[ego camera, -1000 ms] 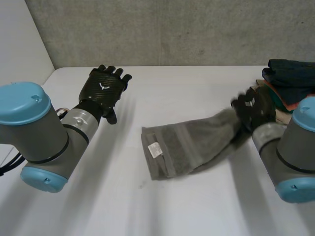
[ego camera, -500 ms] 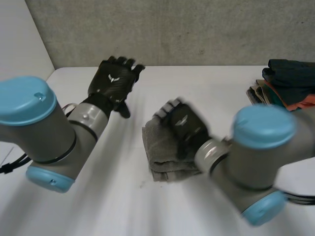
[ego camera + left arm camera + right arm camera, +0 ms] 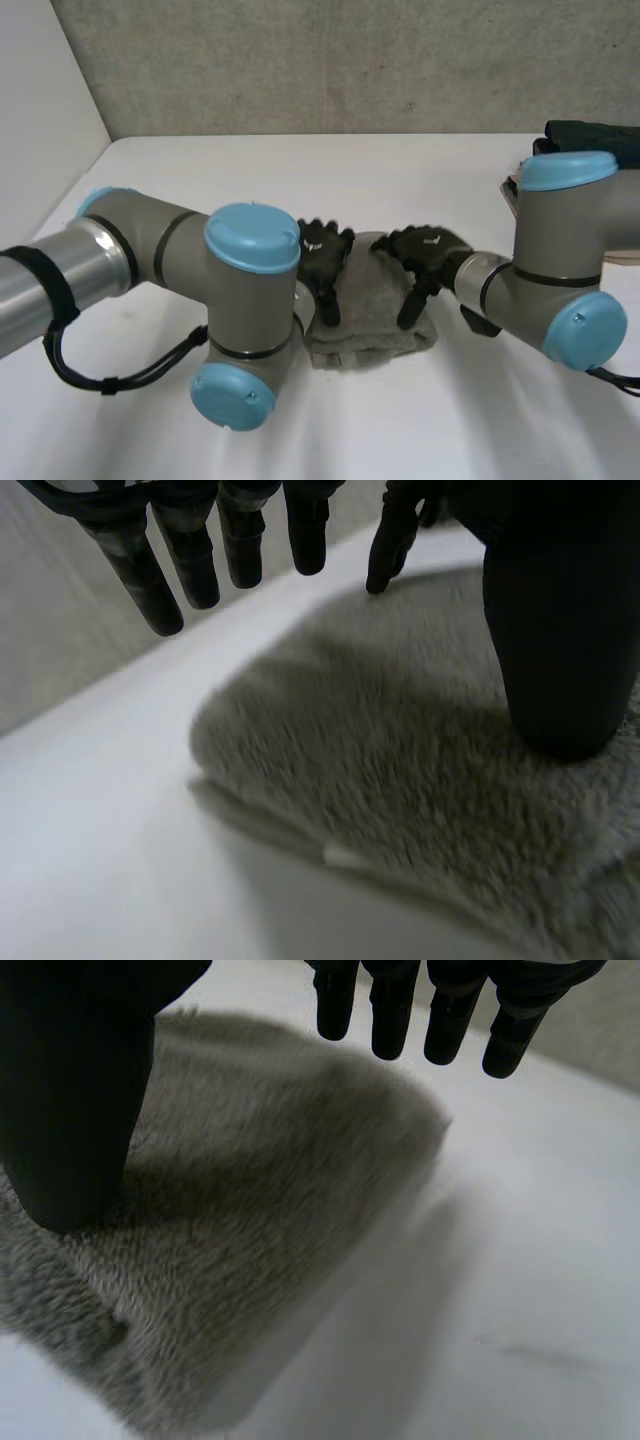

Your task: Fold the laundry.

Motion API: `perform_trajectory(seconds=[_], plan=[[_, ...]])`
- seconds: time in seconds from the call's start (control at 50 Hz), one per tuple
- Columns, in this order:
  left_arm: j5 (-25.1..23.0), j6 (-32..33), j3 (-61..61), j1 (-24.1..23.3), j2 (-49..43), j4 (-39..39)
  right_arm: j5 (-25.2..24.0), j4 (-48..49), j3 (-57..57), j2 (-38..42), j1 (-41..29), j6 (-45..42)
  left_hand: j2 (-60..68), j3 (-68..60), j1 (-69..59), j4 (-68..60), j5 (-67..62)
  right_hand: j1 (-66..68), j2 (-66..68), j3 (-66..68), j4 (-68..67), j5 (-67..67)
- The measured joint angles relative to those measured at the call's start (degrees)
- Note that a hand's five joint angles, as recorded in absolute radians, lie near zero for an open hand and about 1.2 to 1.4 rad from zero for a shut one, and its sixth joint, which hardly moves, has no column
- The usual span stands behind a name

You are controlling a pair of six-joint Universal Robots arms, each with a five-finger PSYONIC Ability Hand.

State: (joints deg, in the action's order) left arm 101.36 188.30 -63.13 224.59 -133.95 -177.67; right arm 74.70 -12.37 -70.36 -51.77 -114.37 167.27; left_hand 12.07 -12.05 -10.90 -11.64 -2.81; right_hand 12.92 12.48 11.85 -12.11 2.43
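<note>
Grey towel (image 3: 370, 305), folded, lies on the white table (image 3: 400, 170) beneath both hands: left hand (image 3: 322, 262) at its left edge, right hand (image 3: 428, 252) at its right, fingers straight, grasping nothing.

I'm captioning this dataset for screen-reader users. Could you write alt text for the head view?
A folded grey terry towel lies on a white table, the left robot hand open on its left part, the right robot hand open on its right part. Dark folded clothes are piled at the table's far right.
</note>
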Motion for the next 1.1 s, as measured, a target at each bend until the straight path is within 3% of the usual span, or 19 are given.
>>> perform_trajectory(seconds=[0.16, 0.34, 0.42, 0.56, 0.64, 0.7, 0.78, 1.0, 1.1], plan=[[-0.5, 0.6, -0.6, 0.8, -1.5, 3.9, 2.7, -0.6, 1.5, 3.5, -0.1, -2.8, 1.0, -1.0, -0.3, -1.5, -0.3, 0.0, 0.0, 0.0, 0.0, 0.0], [-4.8, 4.8, 0.3, 2.8, 5.1, 4.1, 7.9, 4.5, -2.5, -4.6, -1.2, -10.2, 0.4, -0.5, -0.1, -0.6, 0.1, 0.0, 0.0, 0.0, 0.0, 0.0], [-9.6, 5.6, 1.4, 4.2, 9.2, 3.3, 8.2, 9.8, -7.8, -8.8, -3.4, -11.4, 0.4, -0.4, -0.1, -0.6, 0.1, 0.0, 0.0, 0.0, 0.0, 0.0], [-25.3, 5.6, 4.9, 6.8, 13.8, 2.8, 7.8, 23.7, -24.2, -15.1, -8.9, -14.2, 0.4, -0.4, -0.1, -0.6, 0.1, 0.0, 0.0, 0.0, 0.0, 0.0], [-35.3, 5.2, 6.1, 7.3, 14.5, 4.0, 7.8, 30.7, -32.1, -15.4, -10.0, -16.1, 0.4, -0.4, -0.1, -0.6, 0.1, 0.0, 0.0, 0.0, 0.0, 0.0], [-39.6, 5.0, 6.3, 7.2, 14.6, 5.2, 7.9, 34.1, -34.5, -14.1, -10.1, -16.7, 0.4, -0.4, -0.1, -0.6, 0.1, 0.0, 0.0, 0.0, 0.0, 0.0], [-41.7, 4.9, 6.1, 6.6, 14.6, 6.4, 8.1, 38.6, -35.3, -11.3, -10.0, -16.9, 0.4, -0.4, -0.1, -0.6, 0.1, 0.0, 0.0, 0.0, 0.0, 0.0], [-41.4, 4.6, 5.7, 5.4, 14.7, 6.6, 8.4, 46.9, -30.5, -3.5, -9.7, -17.1, 0.4, -0.4, -0.1, -0.6, 0.1, 0.3, 0.3, 0.4, -0.4, 0.4], [-41.2, 4.6, 5.7, 5.4, 14.7, 6.5, 8.3, 48.4, -28.2, -1.6, -9.6, -17.1, 0.4, -0.4, -0.1, -0.6, 0.1, 14.2, 13.8, 14.4, -14.2, 5.5]])
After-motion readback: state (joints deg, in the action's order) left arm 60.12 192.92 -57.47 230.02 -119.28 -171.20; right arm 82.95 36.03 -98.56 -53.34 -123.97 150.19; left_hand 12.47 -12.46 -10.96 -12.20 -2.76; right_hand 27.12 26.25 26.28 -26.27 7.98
